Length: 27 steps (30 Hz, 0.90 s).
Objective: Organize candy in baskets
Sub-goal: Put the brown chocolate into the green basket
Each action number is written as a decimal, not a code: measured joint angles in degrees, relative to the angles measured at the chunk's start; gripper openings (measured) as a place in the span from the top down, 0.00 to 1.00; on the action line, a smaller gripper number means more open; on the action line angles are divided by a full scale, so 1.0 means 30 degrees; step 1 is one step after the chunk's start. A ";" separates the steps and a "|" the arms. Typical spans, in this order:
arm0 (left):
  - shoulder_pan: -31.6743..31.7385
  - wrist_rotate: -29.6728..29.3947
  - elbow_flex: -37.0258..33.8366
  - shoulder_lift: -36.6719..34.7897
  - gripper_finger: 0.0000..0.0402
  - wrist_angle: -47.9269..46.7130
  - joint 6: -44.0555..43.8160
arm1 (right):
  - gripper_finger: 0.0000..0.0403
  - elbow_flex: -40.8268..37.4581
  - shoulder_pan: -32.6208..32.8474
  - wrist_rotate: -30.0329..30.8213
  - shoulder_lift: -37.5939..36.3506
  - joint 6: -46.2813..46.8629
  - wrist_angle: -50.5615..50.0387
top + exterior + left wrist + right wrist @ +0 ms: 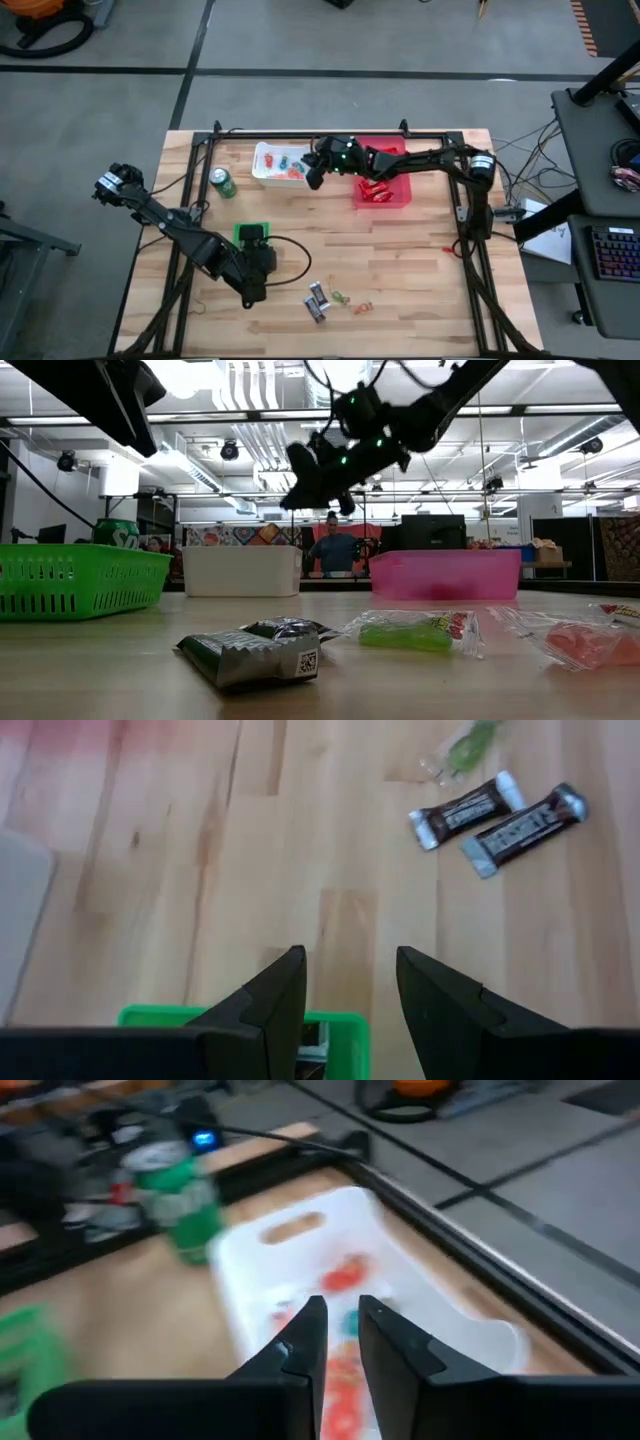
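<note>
Near edge: two dark mini bars [317,300], green and orange pieces [350,300] loose on table [420,250], unsorted. My left gripper [252,236] parted, empty, hovering over green basket [252,233]. Farther: my right gripper [338,1325] over white basket [276,163], fingers slightly apart, nothing visible between them. Red basket [382,185] beside holds red bars. Judged step: drop into white basket. Next: fetch near-edge candy.

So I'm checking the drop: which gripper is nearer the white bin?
Right. The right gripper hangs over the white bin's edge; the left gripper is far off, over the green bin.
</note>
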 joint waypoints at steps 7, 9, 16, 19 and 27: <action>-0.0005 -0.0515 -0.0539 0.0000 0.65 0.2584 0.0655 | 0.85 -0.0821 0.2532 -0.0537 -0.2337 -0.1309 -0.3458; -0.0005 -0.0527 -0.0575 0.0003 0.65 0.3628 0.1056 | 0.85 -0.1459 0.3541 -0.0524 -0.3174 -0.1376 -0.3445; -0.0070 -0.0452 -0.0597 0.0980 0.65 0.6465 0.2691 | 0.85 -0.4126 0.7319 0.3249 -0.5875 -0.1324 -0.3370; -0.0081 -0.0442 -0.0596 0.1913 0.65 0.7322 0.3827 | 0.85 -0.5072 0.8974 0.4485 -0.6636 -0.0679 -0.3314; -0.0099 -0.0184 -0.0604 0.5191 0.65 1.0629 0.8222 | 0.85 -0.6534 1.2309 0.7134 -0.7243 0.0944 -0.2663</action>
